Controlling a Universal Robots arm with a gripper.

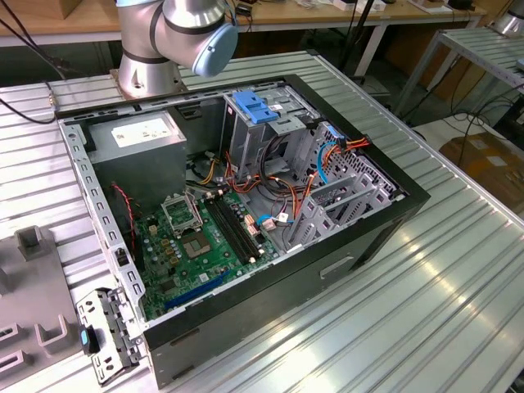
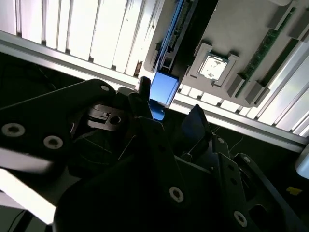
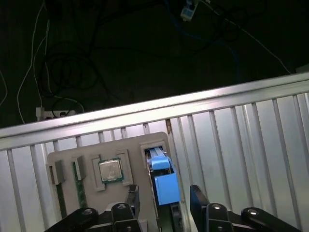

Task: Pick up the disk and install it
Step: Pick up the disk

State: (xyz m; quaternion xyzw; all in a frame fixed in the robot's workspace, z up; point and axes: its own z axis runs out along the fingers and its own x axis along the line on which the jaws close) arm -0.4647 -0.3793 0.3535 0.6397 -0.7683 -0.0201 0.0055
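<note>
Ribbed aluminium makes up the surface [image 1: 426, 278], and on it in the exterior view I see an open computer case [image 1: 327, 270] lying on its side. Its green motherboard [image 1: 205, 246] faces up. A tall metal cage [image 1: 241, 143] with a blue plastic top stands inside the case, and a grey box [image 1: 135, 135] with a white sticker sits beside it toward the exterior view's left. The arm [image 1: 176, 33] rises from its base just behind the case.

In both wrist views I am looking down at a grey holder plate [image 3: 125, 145] [image 2: 241, 29] near the edge of the surface, with a dark floor [image 3: 120, 58] and loose cables [image 3: 63, 72] beyond. A processor chip [image 3: 110, 170] [image 2: 211, 66] and a memory stick [image 3: 79, 191] [image 2: 268, 46] sit in the plate's recesses.

The disk [image 3: 164, 186] [image 2: 163, 89] stands edge-up in a slot of that plate, its blue plastic end toward me. My tool [image 3: 164, 193] [image 2: 169, 99] is partly open, with one of its dark fingers [image 3: 133, 198] on each side of the disk. In the first wrist view a gap shows on both sides, so neither finger touches the disk.
</note>
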